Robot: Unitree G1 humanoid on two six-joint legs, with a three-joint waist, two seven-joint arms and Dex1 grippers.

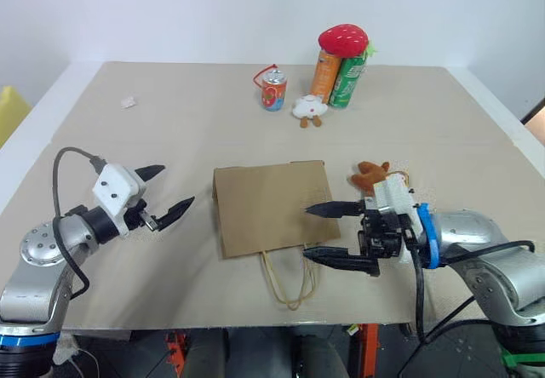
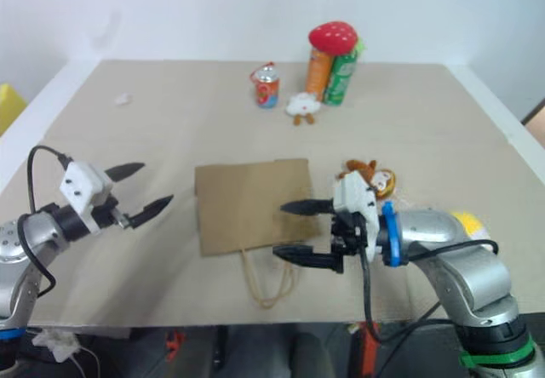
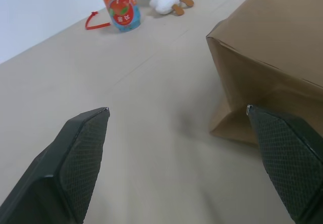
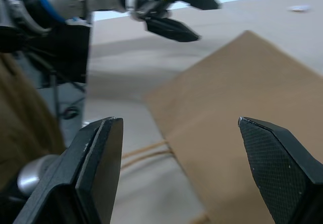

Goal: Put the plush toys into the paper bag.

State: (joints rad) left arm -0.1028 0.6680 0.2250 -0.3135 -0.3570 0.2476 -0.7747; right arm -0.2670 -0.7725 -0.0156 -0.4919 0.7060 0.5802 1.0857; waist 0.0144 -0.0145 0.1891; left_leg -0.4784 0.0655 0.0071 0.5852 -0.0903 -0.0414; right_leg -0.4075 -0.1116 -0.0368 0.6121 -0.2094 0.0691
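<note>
Paper bag (image 1: 271, 208) lying flat mid-table, cord handles (image 1: 288, 279) trailing toward the near edge. Left gripper (image 1: 173, 191) spread wide and empty, just off the bag's left edge, bare tabletop (image 1: 170, 114) around it. Right gripper (image 1: 322, 235) likewise open, empty, fingertips over the bag's right edge. Brown monkey (image 2: 371, 176) close behind the right wrist, partly hidden. Small white plush (image 1: 310, 108), possibly another toy, beside the cans (image 1: 273, 89) at the far side.
</note>
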